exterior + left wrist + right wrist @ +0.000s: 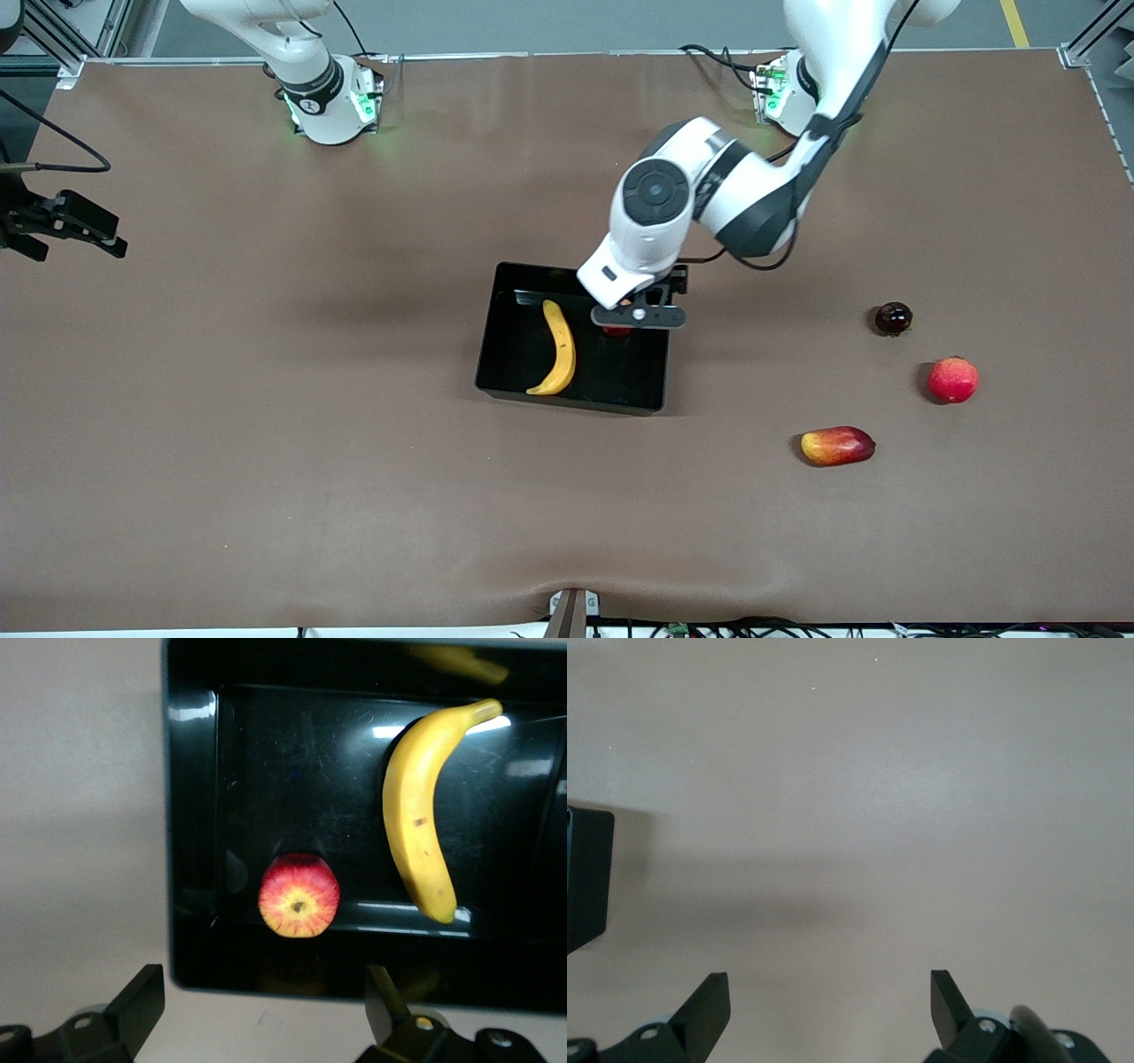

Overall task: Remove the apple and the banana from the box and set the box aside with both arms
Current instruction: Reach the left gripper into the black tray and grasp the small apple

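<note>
I hang the left tool (640,316), released, over the apple (299,896) in the box (509,354) for a top grab; banana (558,347) beside it; right tool (830,1010) waits released over bare surface (877,771).

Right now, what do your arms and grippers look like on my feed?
Both arms are glossy white with black joint bands, black cables and green-lit bases. The left arm has a round dark-grey joint cap. The left gripper and right gripper are black, two-fingered.

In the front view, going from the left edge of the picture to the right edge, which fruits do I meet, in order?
banana → apple, mostly hidden under the left gripper → oblong red-yellow fruit → small dark fruit → round red fruit
</note>
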